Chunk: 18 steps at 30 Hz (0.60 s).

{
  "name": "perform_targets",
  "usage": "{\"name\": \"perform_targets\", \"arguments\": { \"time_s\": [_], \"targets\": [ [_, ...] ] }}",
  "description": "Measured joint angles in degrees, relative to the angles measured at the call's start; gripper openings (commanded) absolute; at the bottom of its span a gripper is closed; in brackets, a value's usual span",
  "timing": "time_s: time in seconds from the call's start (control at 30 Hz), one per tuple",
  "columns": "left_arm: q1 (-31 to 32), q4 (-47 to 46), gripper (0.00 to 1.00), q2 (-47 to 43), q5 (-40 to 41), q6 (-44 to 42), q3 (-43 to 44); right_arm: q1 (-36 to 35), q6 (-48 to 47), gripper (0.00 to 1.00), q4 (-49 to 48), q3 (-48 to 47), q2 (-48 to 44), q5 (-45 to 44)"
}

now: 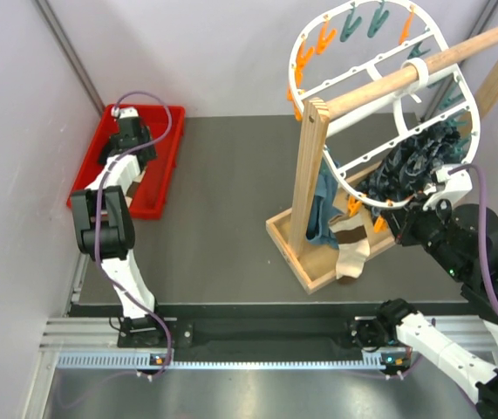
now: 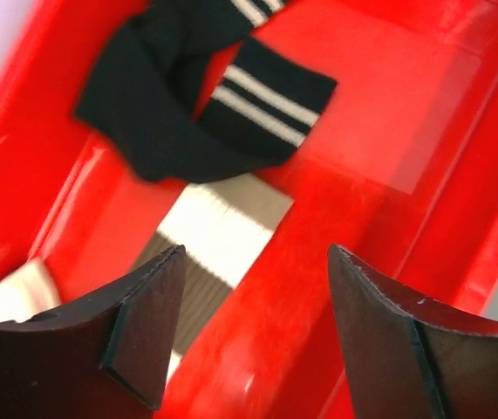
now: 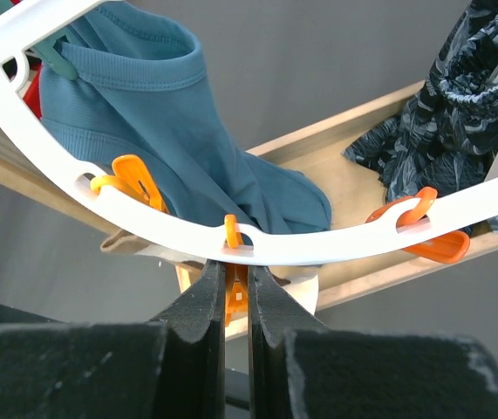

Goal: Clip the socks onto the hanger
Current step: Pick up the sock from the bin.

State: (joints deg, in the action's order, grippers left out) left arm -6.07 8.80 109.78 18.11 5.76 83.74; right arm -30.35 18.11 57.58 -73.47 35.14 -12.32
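In the red bin (image 1: 163,175) at the table's far left corner, a black sock (image 2: 187,113) with white cuff stripes and a banded sock (image 2: 218,227) lie unclipped, and the left pincer (image 2: 253,262) hovers just above them, spread wide and holding nothing. Over the table's right side the hanger (image 3: 336,247) already carries a blue sock (image 3: 144,113) and a dark patterned cloth (image 3: 458,105), so the task looks partly done, with several pegs bare. The right pincer (image 3: 235,288) is pressed together on an orange peg (image 3: 232,234) under the hanger's near rim.
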Motion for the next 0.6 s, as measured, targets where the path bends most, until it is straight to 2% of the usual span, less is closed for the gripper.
{"name": "perform_targets", "arguments": {
  "time_s": [0.2, 0.3, 0.43, 0.6],
  "targets": [
    [-4.4, -4.1, 0.51, 8.1, -7.6, -2.5, 1.4, 0.0, -0.5, 0.00, -0.8, 0.7, 0.0, 0.0],
    [-6.9, -4.0, 0.51, 11.5, -10.6, -3.4, 2.0, 0.0, -0.6, 0.00, -0.8, 0.7, 0.0, 0.1],
    [-8.5, -3.9, 0.56, 13.5, -12.5, -5.0, 3.2, 0.0, -0.6, 0.00, -1.0, 0.7, 0.0, 0.2],
    [-8.5, -0.2, 0.52, 18.2, -13.0, -6.3, 10.9, 0.0, -0.5, 0.00, -1.0, 0.7, 0.0, 0.5]
  ]
}}
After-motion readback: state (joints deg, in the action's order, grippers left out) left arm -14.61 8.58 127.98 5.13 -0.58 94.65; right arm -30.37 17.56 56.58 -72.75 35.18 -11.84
